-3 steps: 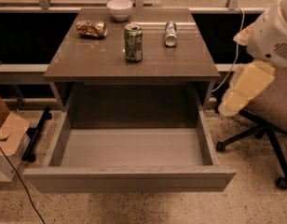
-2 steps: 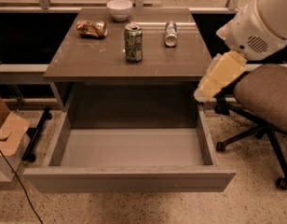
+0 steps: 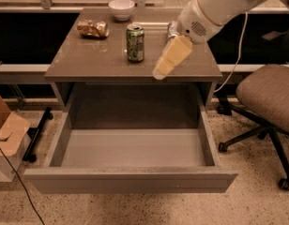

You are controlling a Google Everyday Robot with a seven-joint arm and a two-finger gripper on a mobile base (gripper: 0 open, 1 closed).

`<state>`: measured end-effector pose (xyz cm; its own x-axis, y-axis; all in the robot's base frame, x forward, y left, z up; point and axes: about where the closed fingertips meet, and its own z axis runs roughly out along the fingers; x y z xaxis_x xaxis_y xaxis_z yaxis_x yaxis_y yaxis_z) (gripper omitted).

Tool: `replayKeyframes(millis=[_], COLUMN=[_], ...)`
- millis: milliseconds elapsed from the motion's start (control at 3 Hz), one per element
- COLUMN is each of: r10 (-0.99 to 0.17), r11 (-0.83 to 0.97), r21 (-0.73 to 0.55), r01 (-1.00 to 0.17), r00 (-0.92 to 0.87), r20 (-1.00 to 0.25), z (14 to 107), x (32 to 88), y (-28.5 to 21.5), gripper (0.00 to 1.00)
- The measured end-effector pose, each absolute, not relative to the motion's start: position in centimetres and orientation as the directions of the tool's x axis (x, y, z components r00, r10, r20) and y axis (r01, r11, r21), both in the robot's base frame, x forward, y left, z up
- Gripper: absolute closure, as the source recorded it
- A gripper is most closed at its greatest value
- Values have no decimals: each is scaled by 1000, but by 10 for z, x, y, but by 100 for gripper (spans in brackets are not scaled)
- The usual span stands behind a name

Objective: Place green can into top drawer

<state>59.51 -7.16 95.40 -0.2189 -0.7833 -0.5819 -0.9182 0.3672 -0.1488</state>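
Camera view: looking down from the front onto a table with its drawer pulled out, on a speckled floor.
Table [image 3: 88,62]: a grey-brown top is carrying three cans and a bowl; a dark open recess is showing under the top.
Top drawer [image 3: 130,183]: it is standing pulled fully out toward the camera, as wide as the table, with a plain flat front panel and a pale grey inside; nothing is lying in it.
Robot arm [image 3: 215,6]: a white arm is reaching in from the upper right, over the right rear part of the table top.
Office chair [image 3: 271,93]: it is standing to the right of the table, with its padded seat turned toward it and its wheeled base on the floor.
Cardboard box [image 3: 6,132]: it is sitting on the floor at the left edge, flaps open.
Gripper [image 3: 162,69]: cream-coloured, it is pointing down and left over the front edge of the table top, just right of the green can and apart from it; it is holding nothing, and whether it is open or closed cannot be told.
Green can [image 3: 135,42]: it is standing upright near the middle of the table top, outside the drawer.
Crushed gold-brown can [image 3: 93,28]: it is lying on its side at the rear left of the top.
White bowl [image 3: 121,8]: it is sitting at the rear edge, behind the green can.
Slim silver can [image 3: 171,30]: it is showing only partly behind the arm, at the rear right.
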Motion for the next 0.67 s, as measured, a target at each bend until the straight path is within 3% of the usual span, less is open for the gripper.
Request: replayKeyframes(millis=[667], r10=[-772], r11=[372], r21=[-143], r01=[-917], r00=[-220], r20=[-596], z=[952], x=[599], y=[-64], gripper=[0])
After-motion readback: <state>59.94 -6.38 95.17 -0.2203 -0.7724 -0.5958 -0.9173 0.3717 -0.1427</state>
